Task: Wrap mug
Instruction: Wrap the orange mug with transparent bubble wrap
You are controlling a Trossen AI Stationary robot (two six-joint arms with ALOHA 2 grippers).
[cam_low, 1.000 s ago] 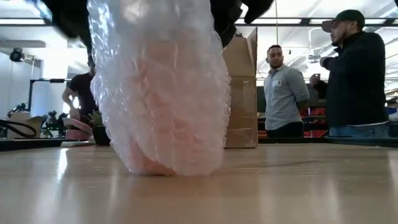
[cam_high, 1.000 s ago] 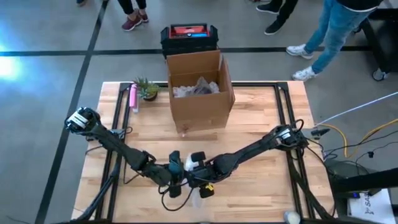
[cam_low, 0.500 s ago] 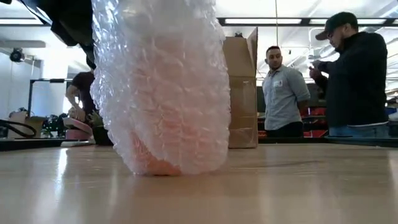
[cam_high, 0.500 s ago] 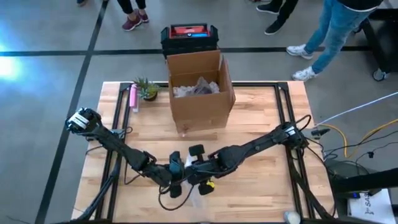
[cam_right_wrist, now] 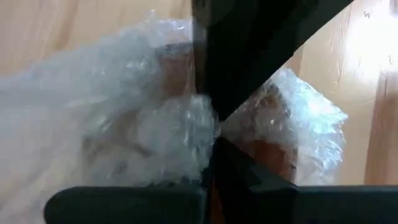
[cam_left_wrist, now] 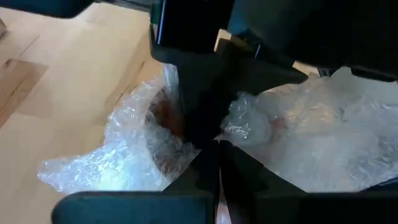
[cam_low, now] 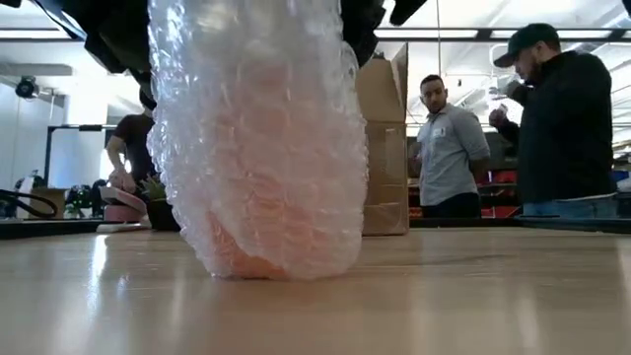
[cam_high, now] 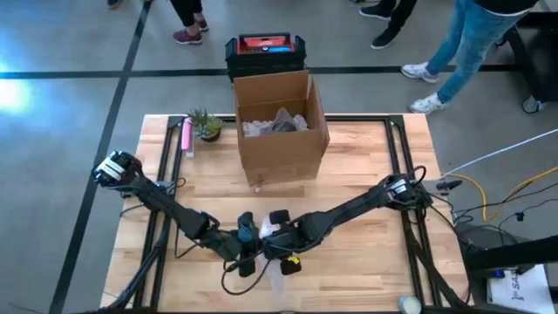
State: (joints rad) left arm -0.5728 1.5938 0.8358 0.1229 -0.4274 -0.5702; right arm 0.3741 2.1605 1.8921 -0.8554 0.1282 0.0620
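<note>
A pink mug wrapped in clear bubble wrap [cam_low: 258,148] stands near the table's front edge, its bottom [cam_low: 258,266] on the wood. In the high view the bundle [cam_high: 281,265] shows just below both grippers. My left gripper [cam_high: 248,253] comes at its top from the table's left and my right gripper [cam_high: 281,246] from the right. Both are shut on the gathered wrap over the mug's top. The mug shows only as a pink shape through the wrap. My left gripper pinches a bunched fold of bubble wrap [cam_left_wrist: 244,126] at the top of the bundle between its two fingers, slanting down from the left. The bundle stays standing on the table. My right gripper pinches the bunched wrap [cam_right_wrist: 194,119] at the bundle's top between its fingers, slanting down from the right, just opposite the left gripper. The wrap lies in several crumpled layers there.
An open cardboard box [cam_high: 281,129] with wrapped things inside stands at the table's far middle. A small plant [cam_high: 206,125] and a pink object [cam_high: 186,137] sit at the far left. People [cam_low: 564,123] stand in the room beyond the table.
My right gripper has shifted a little toward the far left over the bundle's top and come back. The wrapped mug has stayed standing in its place, its wrap bulging slightly wider on one side.
</note>
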